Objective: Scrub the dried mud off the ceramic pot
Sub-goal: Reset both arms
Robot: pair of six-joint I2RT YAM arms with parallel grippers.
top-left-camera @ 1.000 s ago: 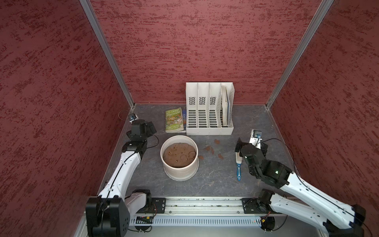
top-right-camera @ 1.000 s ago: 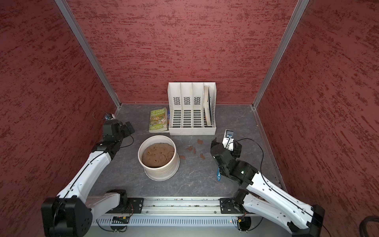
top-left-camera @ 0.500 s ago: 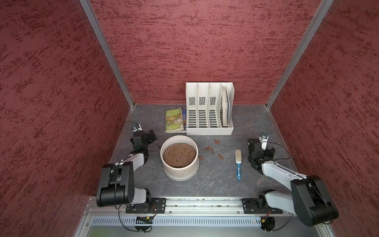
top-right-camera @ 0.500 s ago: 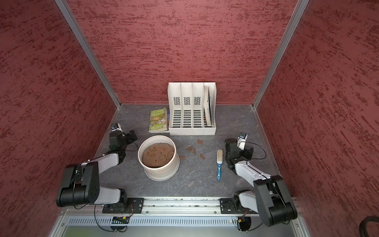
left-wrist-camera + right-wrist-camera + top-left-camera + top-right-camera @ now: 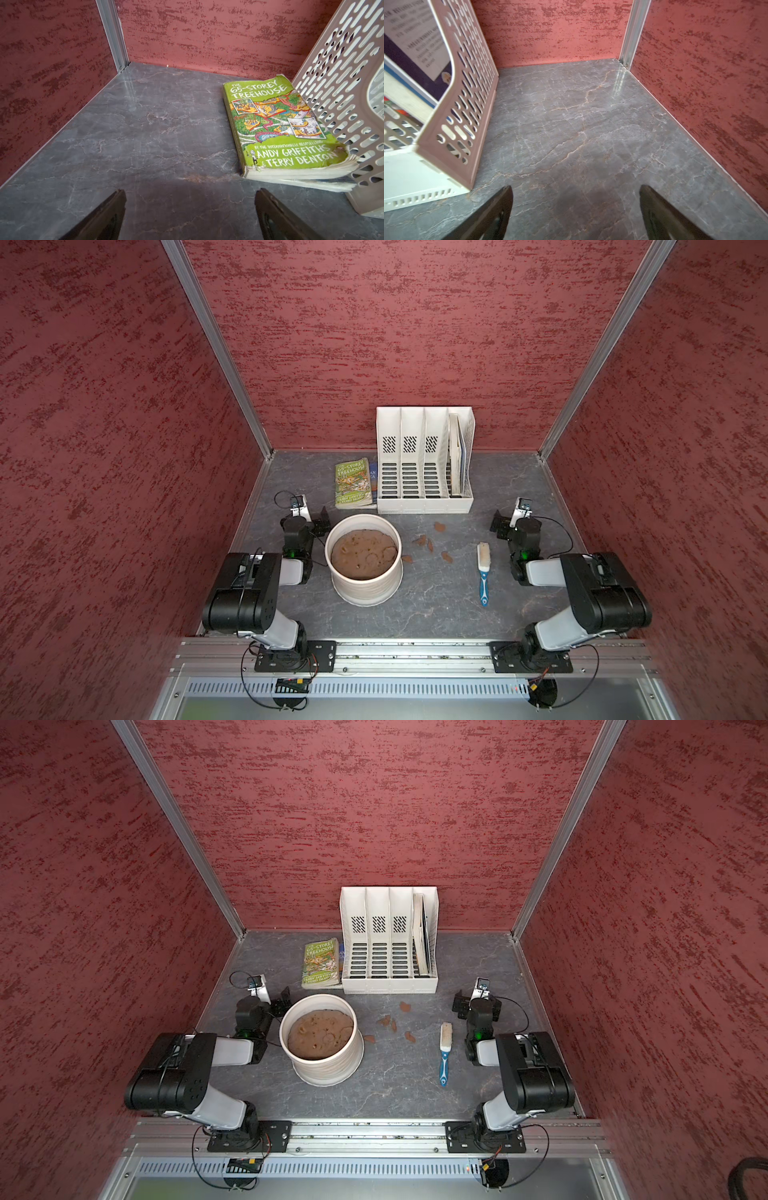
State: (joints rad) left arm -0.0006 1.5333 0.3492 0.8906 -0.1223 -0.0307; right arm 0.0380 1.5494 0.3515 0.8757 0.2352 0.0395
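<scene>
The cream ceramic pot (image 5: 365, 587) (image 5: 329, 1065) stands left of centre, holding a lumpy brown soil mass (image 5: 363, 558). Several flakes of dried mud (image 5: 424, 541) (image 5: 389, 1022) lie on the table to its right. A blue-handled scrub brush (image 5: 483, 568) (image 5: 444, 1048) lies flat farther right. My left gripper (image 5: 312, 521) (image 5: 275, 1002) (image 5: 190, 199) rests low beside the pot's far left side, open and empty. My right gripper (image 5: 515, 526) (image 5: 478, 1006) (image 5: 576, 197) sits low to the right of the brush, open, with only bare table between its fingers.
A white slotted file rack (image 5: 424, 472) (image 5: 342, 93) (image 5: 452, 124) stands at the back with flat items in its rightmost slot. A green paperback (image 5: 352, 483) (image 5: 280, 124) lies flat on its left. Red walls close three sides. Both arms are folded back near the front rail (image 5: 415, 649).
Both arms have drawn back and folded down to the table's sides. The right gripper has moved away from the brush, which lies where it was.
</scene>
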